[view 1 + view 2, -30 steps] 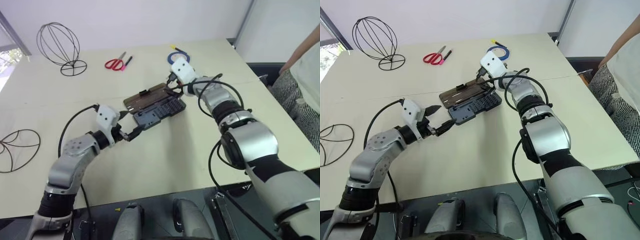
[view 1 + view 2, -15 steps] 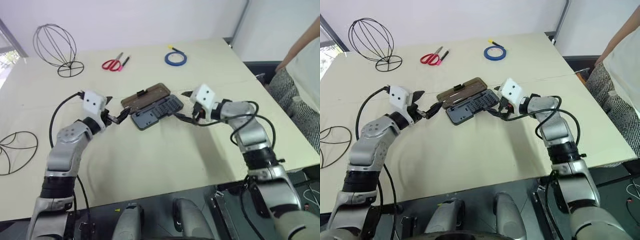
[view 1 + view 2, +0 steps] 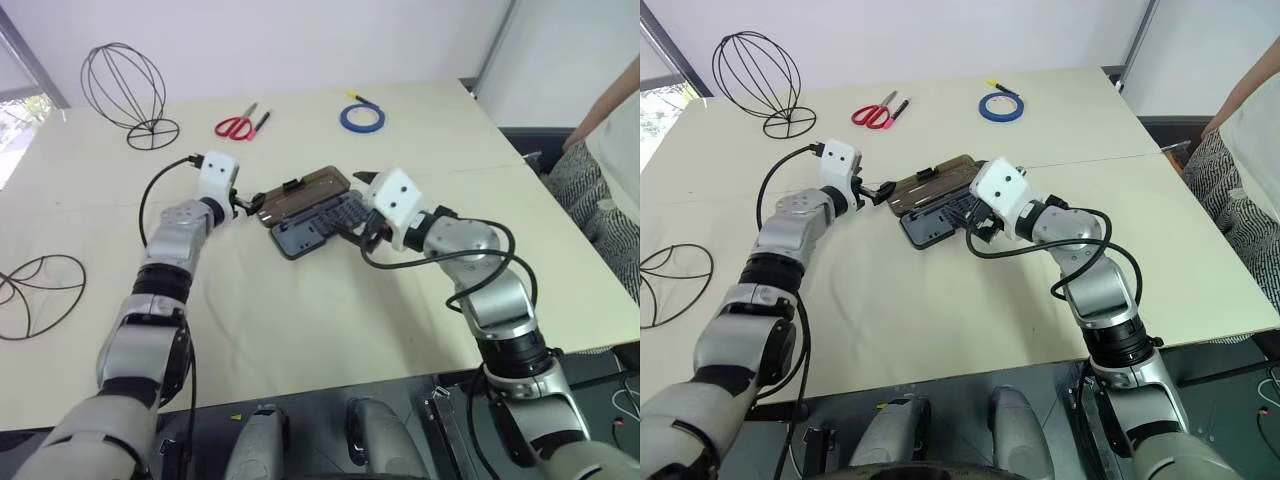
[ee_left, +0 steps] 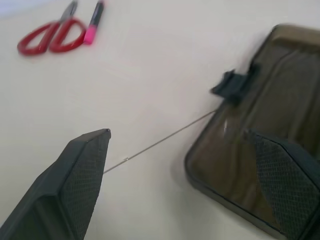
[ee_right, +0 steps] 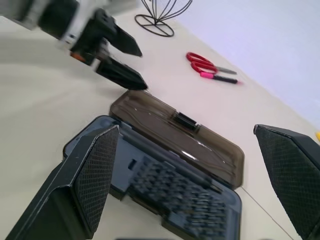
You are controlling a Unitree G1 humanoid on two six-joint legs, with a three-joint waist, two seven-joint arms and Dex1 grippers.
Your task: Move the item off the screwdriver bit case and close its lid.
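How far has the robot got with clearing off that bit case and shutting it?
Done: nothing sits on the screwdriver bit case; one wire item stands at the table's far corner, another lies at the robot's left edge. In hand: the left gripper, jaws open, is at the end of the lid, with the right gripper open at the case's other end. Left: the lid lies flat open, so closing remains.

The right claw (image 3: 978, 222) and its white wrist block cover the near right end of the screwdriver bit case (image 3: 932, 226), so the bits there are hidden. In the right wrist view the rows of bits are blurred. A flattened wire frame (image 3: 35, 295) on the table (image 3: 330, 320) is cut by the left edge. A person (image 3: 615, 150) at the right is mostly out of frame.
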